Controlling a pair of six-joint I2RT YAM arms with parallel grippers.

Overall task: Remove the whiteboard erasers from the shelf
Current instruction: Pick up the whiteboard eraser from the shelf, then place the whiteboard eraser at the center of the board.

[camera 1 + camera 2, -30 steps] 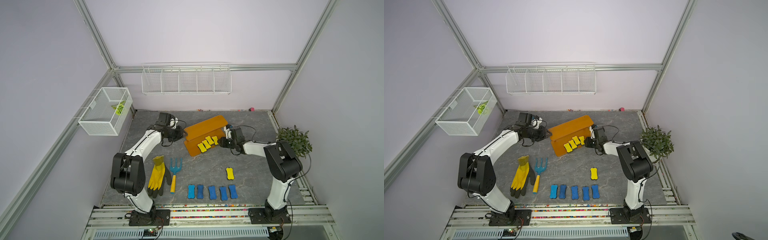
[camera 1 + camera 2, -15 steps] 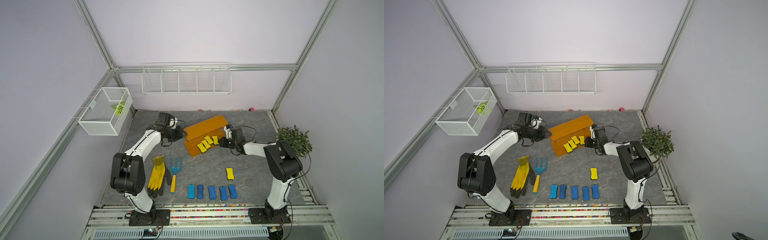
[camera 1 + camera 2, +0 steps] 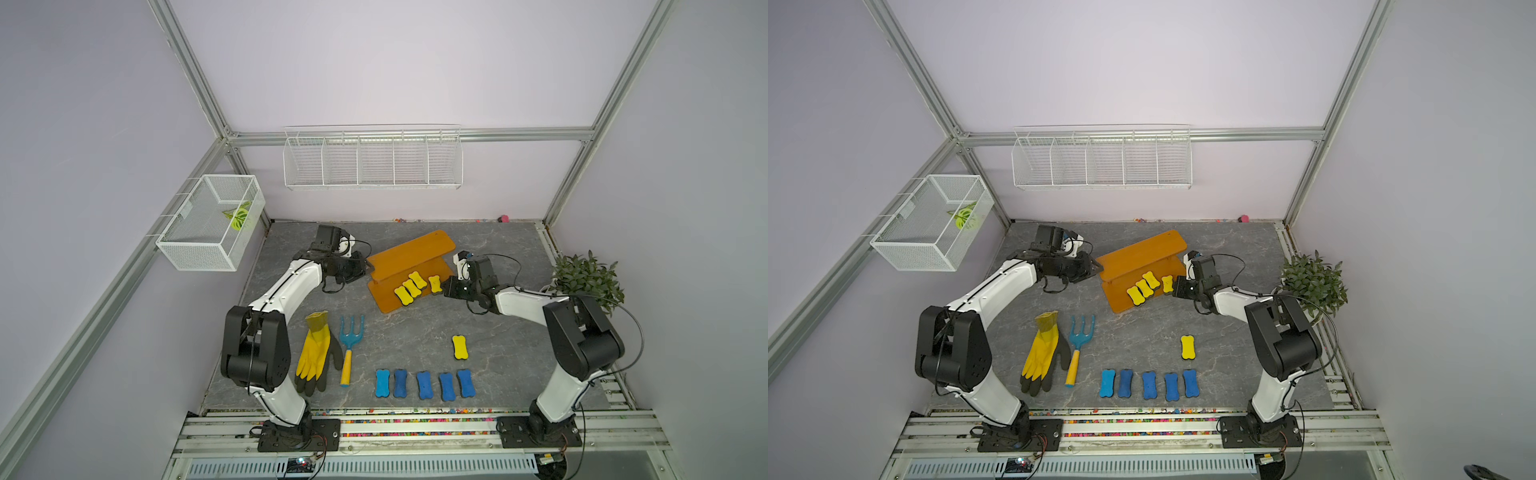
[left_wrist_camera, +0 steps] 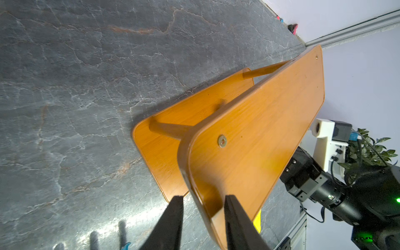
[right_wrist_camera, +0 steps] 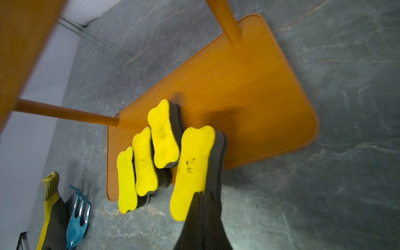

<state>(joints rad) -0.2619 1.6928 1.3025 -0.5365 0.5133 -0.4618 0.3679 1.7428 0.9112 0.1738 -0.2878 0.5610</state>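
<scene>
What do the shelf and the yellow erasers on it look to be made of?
The shelf: wood or wood-look laminate, going by the grain lines; smooth, slightly glossy orange-brown finish. The yellow erasers: soft foam by the look, matte yellow top with smudges, over a dark grey layer, possibly felt.

- right gripper [image 5: 203, 195] is clamped on the near end of a yellow eraser [image 5: 192, 164], whose dark felt side is turned away from its neighbours
- three more yellow erasers [image 5: 144, 162] overlap on the lower board of the shelf [image 5: 249, 93]
- a yellow glove [image 5: 50, 194] and a blue hand rake [image 5: 78, 220] lie on the grey tabletop [image 5: 324, 194]
</scene>
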